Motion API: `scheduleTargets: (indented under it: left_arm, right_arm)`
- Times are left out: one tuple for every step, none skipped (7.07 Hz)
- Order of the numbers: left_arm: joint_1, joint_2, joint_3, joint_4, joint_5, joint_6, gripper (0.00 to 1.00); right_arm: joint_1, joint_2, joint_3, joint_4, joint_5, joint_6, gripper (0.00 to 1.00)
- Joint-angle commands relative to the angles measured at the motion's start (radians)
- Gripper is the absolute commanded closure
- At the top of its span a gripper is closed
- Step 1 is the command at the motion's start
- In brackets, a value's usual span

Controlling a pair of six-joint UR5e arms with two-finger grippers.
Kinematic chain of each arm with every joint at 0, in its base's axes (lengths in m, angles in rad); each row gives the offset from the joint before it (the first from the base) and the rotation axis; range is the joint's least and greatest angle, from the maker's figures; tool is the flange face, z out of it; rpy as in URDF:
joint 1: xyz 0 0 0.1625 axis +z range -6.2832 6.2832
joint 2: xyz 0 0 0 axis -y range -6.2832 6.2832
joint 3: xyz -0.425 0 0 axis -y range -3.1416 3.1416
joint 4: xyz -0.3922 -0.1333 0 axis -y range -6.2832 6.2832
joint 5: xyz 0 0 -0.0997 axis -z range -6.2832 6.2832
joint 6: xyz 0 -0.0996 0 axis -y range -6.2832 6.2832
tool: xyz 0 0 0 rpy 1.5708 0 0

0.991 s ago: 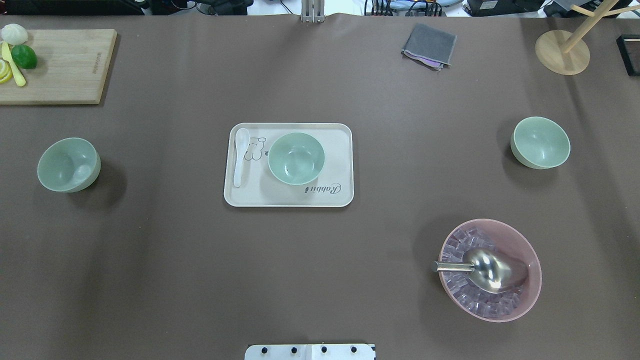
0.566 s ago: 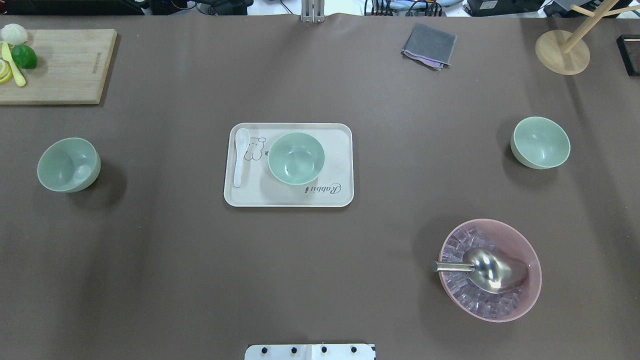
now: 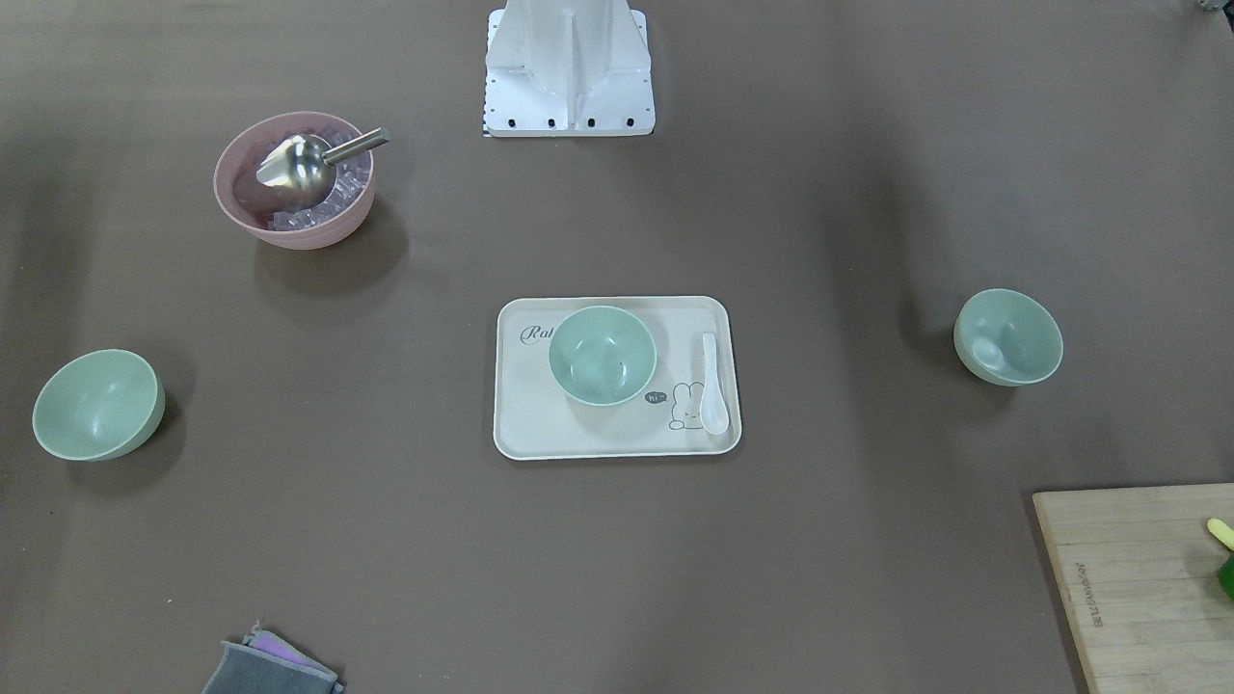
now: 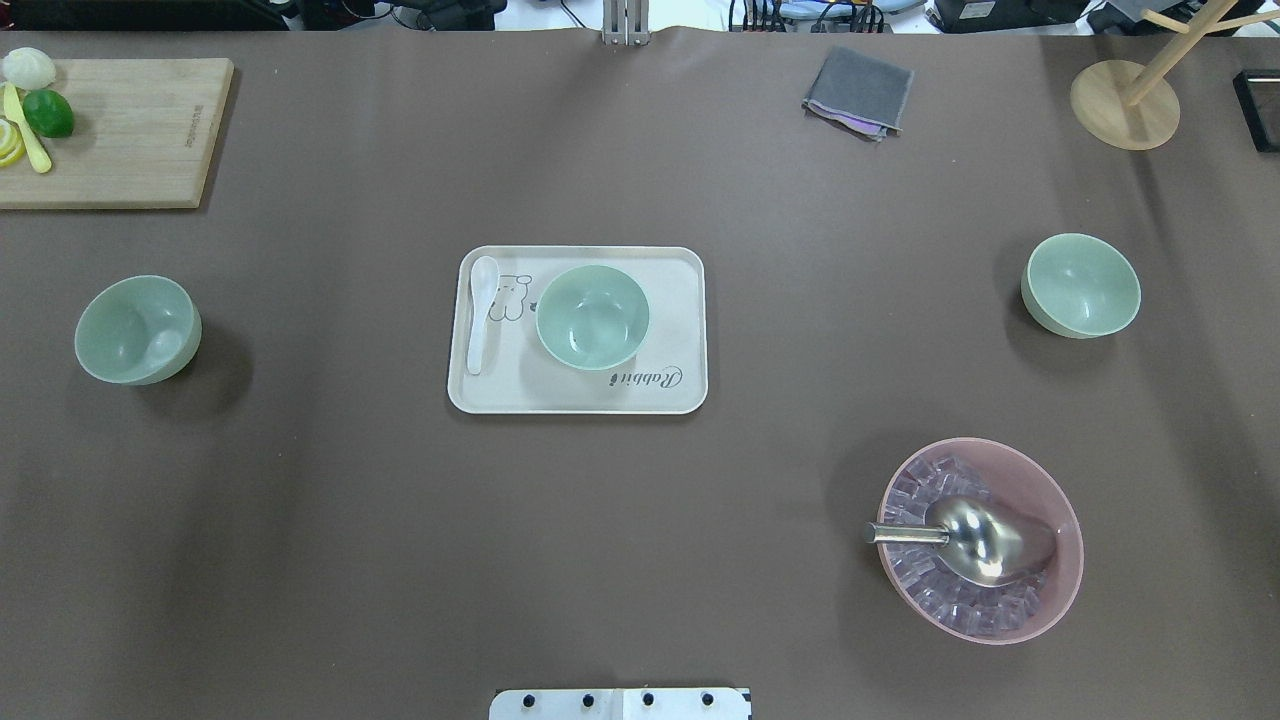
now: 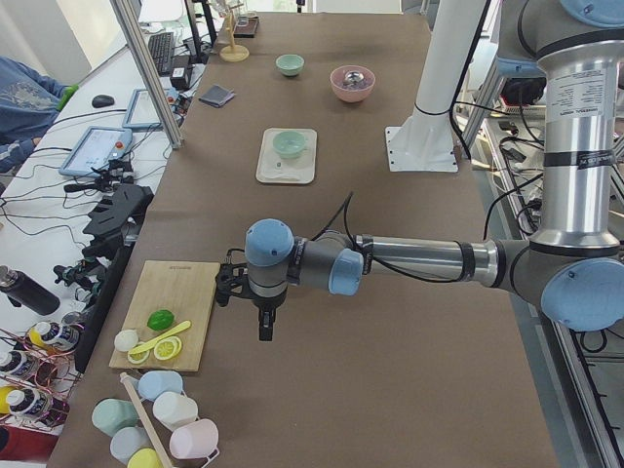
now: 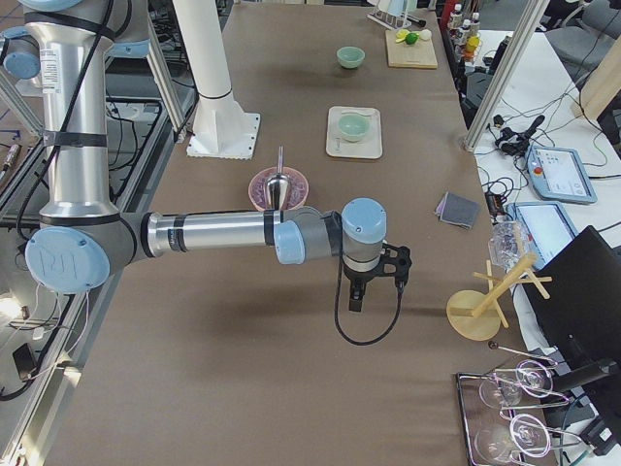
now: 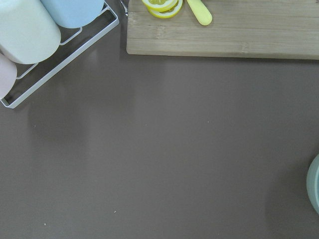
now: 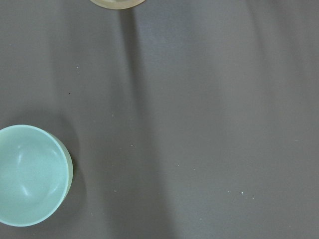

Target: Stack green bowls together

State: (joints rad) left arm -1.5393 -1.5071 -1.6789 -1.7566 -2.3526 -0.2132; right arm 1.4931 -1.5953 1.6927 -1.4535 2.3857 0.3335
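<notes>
Three pale green bowls stand apart on the brown table. One sits at the left [image 4: 137,330], one on the cream tray [image 4: 592,317] at the centre, and one at the right [image 4: 1080,285]. In the front-facing view they show at the right [image 3: 1007,337], on the tray [image 3: 603,355] and at the left [image 3: 96,405]. My left gripper [image 5: 266,327] shows only in the exterior left view, and its wrist view catches a bowl's rim [image 7: 315,191]. My right gripper [image 6: 356,296] shows in the exterior right view and at the top edge of the exterior left view, and its wrist view shows a bowl [image 8: 30,174]. I cannot tell whether either is open or shut.
A white spoon [image 4: 480,310] lies on the tray [image 4: 680,395]. A pink bowl with ice and a metal scoop [image 4: 980,540] stands front right. A cutting board [image 4: 120,130] with lime and lemon is far left, and a grey cloth [image 4: 858,90] and a wooden stand [image 4: 1125,105] are at the back.
</notes>
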Motion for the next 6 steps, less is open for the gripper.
scheduleTargets:
  left_arm:
    - [0.078, -0.042, -0.004, -0.044, -0.01, -0.151, 0.02]
    - [0.137, -0.057, -0.005, -0.073, -0.007, -0.199, 0.02]
    - [0.154, -0.071, 0.001, -0.096, -0.004, -0.215, 0.02]
    - [0.206, -0.114, 0.034, -0.092, -0.001, -0.242, 0.02]
    - [0.218, -0.146, 0.065, -0.098, 0.001, -0.27, 0.02]
    - [0.22, -0.154, 0.071, -0.098, 0.001, -0.27, 0.02]
  right_arm:
    - [-0.072, -0.003, 0.005, 0.019, -0.013, 0.006, 0.0]
    - [-0.123, 0.012, 0.001, 0.021, -0.019, 0.01, 0.0]
    - [-0.158, 0.04, -0.02, 0.021, -0.019, 0.019, 0.01]
    - [-0.184, 0.072, -0.057, 0.022, -0.02, 0.019, 0.01]
    - [-0.217, 0.15, -0.143, 0.021, -0.045, 0.021, 0.01]
    - [-0.247, 0.213, -0.247, 0.051, -0.051, 0.021, 0.01]
